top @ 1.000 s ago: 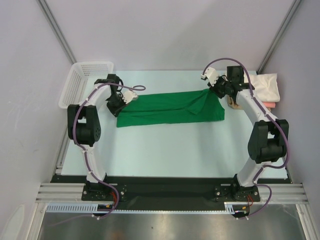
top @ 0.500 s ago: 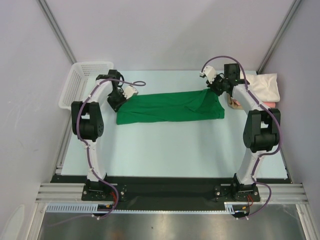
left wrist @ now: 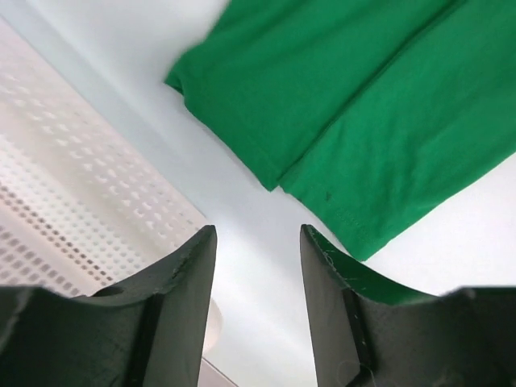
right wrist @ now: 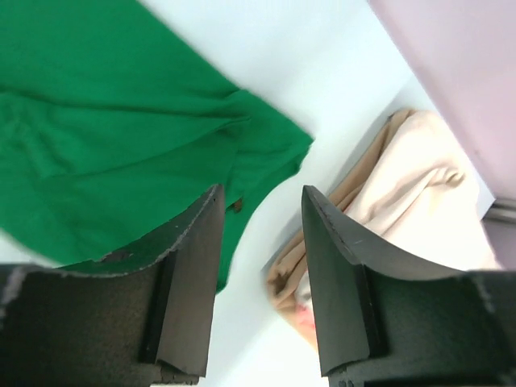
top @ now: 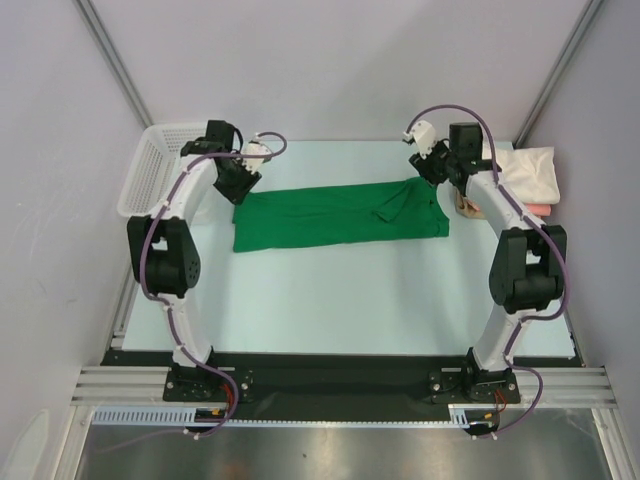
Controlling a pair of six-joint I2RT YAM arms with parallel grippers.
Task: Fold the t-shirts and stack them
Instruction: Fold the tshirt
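While both arms are reaching to the far side, we are logging the left tool [left wrist: 258,235] and right tool [right wrist: 261,193] with jaws parted, gripping nothing, each hovering at one far corner of the green t-shirt [top: 330,215]. It is lying as a long flat band across the tabletop [top: 340,290], likely ready for an end-to-end fold. The cream t-shirt [top: 530,170] is sitting folded far right, with the salmon-pink t-shirt [top: 543,208] peeking from beneath it, which looks like the stacking spot. We are finding no legible writing.

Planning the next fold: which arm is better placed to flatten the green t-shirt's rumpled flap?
Probably right: the open right gripper hovers by the flap of the bright green cloth t-shirt; the left gripper is at the opposite end.
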